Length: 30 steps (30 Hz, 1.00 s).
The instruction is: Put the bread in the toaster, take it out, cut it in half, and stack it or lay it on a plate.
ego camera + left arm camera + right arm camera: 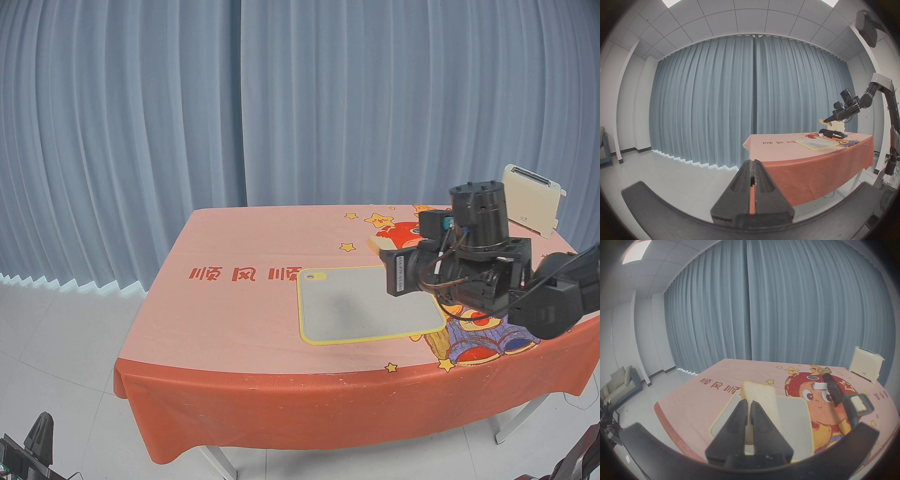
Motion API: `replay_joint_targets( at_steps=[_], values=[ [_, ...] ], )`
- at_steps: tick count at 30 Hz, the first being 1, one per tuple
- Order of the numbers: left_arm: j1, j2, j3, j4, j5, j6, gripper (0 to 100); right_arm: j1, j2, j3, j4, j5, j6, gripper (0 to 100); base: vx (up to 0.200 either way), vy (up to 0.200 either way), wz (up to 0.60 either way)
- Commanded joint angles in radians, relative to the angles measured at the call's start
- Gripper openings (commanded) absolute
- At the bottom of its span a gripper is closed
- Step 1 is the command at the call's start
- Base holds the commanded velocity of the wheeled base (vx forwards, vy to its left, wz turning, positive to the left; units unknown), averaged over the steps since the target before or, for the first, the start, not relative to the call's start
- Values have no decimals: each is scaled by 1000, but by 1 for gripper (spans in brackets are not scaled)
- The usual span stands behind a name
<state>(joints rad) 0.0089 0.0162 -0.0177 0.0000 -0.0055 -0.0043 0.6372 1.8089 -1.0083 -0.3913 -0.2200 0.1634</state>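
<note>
Over the cutting board (350, 306), right hand (749, 404) grips bread (762, 394), clear from its wrist; left hand (752, 164) closed

The tablecloth (237, 325) is matt printed cloth. The cutting board (350, 306) looks like smooth, matt plastic; at its two o'clock the toaster (531, 201) has a smooth cream plastic-looking casing. The bread (760, 396) looks porous.

I am working in a bright, evenly lit room. White ceiling panels (670, 2) glow high above my left gripper (752, 162) and throw soft light down on everything. The bread (762, 396) clamped in my right gripper (748, 403) is lit flat, with no glare. The curtain (300, 94) folds bow outward toward the frame edges, and both wrist views go dark in the corners.
</note>
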Motion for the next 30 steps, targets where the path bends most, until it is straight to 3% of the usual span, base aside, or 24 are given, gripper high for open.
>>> replay_joint_targets(
  at_steps=[1, 6, 24, 30],
  values=[
    [0, -16, 18, 0, 1, 0, 0, -31, -148, 102, 0, 7, 30, 0, 0, 0, 0],
    [0, -16, 18, 0, -1, 0, 0, -45, -166, 139, -1, 5, 85, 0, 0, 0, 0],
    [0, -16, 18, 0, 4, -6, 0, -50, -198, 204, -1, 4, 85, 0, 0, 0, 0],
    [0, -16, 18, 0, 21, -6, 0, -53, -201, 204, -1, -1, 85, 0, 0, -200, 0]
  ],
)
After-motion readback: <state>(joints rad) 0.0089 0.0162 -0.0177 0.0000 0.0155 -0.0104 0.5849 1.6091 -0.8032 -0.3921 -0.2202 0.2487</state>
